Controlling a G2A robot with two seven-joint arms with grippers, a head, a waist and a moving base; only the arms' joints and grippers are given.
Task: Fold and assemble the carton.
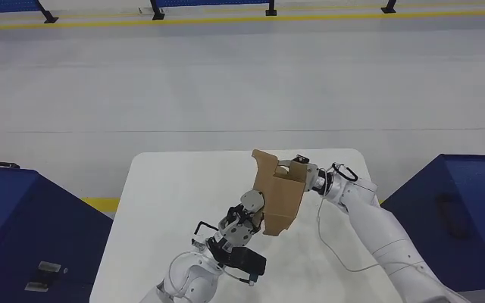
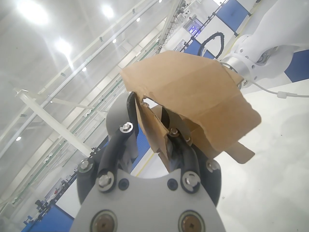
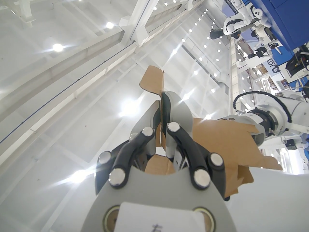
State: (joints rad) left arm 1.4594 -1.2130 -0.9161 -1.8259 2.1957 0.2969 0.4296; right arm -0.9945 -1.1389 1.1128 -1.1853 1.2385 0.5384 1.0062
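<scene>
A brown cardboard carton [image 1: 279, 195] is held above the white table [image 1: 174, 212], partly unfolded, with a flap sticking up at its far end. My left gripper [image 1: 254, 210] is at the carton's near left side. In the left wrist view it [image 2: 148, 115] is closing on a torn-edged flap, and the carton's wide panel [image 2: 193, 92] arches over the fingers. My right gripper [image 1: 306, 176] grips the carton's far right edge. In the right wrist view it [image 3: 162, 109] is shut on a thin upright panel of the carton [image 3: 217, 141].
Blue cabinets stand on both sides of the table [image 1: 38, 227] [image 1: 447, 197]. A thin white cable [image 1: 333, 254] hangs along the right arm. The table's left half is bare. Beyond the table lies open grey floor with a yellow line [image 1: 242, 19].
</scene>
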